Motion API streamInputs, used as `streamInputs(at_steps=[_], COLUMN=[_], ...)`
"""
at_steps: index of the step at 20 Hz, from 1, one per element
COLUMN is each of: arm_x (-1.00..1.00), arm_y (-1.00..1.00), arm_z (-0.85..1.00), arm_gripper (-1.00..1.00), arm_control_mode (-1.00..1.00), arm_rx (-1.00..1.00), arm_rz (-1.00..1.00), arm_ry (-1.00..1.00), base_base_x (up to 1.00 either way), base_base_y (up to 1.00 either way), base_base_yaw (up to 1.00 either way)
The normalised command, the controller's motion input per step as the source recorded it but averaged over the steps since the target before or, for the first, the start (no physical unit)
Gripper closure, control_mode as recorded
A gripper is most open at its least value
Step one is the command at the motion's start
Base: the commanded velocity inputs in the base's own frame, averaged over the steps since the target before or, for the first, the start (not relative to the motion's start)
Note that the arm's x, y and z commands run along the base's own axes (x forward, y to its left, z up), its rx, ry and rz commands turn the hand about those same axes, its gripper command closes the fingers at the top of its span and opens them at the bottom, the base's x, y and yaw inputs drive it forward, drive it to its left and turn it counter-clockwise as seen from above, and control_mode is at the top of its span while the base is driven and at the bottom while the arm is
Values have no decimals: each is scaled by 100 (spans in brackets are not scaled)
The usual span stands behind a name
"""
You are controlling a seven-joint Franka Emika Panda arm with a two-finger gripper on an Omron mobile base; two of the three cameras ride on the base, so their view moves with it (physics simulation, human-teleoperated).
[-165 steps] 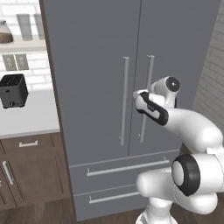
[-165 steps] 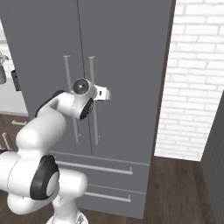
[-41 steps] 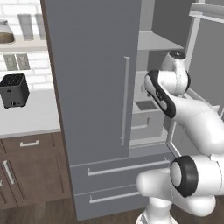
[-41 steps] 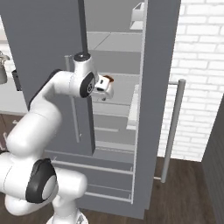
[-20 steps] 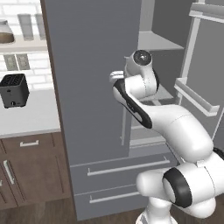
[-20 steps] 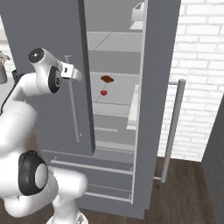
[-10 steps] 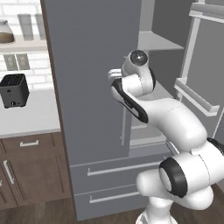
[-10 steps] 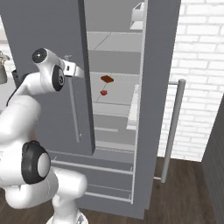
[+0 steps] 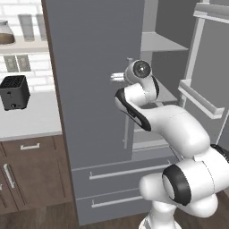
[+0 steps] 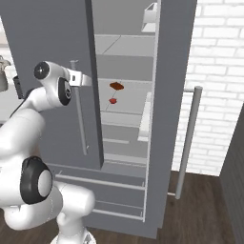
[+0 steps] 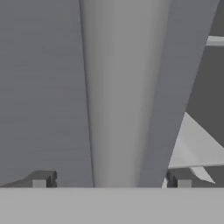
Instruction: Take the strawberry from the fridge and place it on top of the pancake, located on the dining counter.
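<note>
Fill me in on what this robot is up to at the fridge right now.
The white arm is at the fridge, whose right door is swung open while the left door is shut. Its gripper is open, the fingers on either side of the left door's bar handle, holding nothing. On a shelf inside sit the strawberry and a flat brown piece, both untouched.

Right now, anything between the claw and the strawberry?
Yes. The claw, open, straddles the bar handle of the fridge's closed left door. The strawberry sits on a shelf behind that door's edge, beside a brown piece.
</note>
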Motion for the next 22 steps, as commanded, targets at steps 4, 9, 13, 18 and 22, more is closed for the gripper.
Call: streamInputs(at_steps=[4,9,13,18,22], arm_x=[2,-22,-64,-71,-77], arm_y=[0,4,8,16,61], arm_z=[0,0,9,26,2], arm_gripper=[100,100,100,100,100], arm_control_mode=[-100,-100,-100,-100,-100], arm_rx=[0,0,0,-8,-14], arm_rz=[0,-5,-11,-15,-22], arm_ry=[0,0,0,0,0], base_base_x=[0,0,0,0,0], base_base_y=[0,0,0,0,0], base_base_yaw=[0,0,0,0,0])
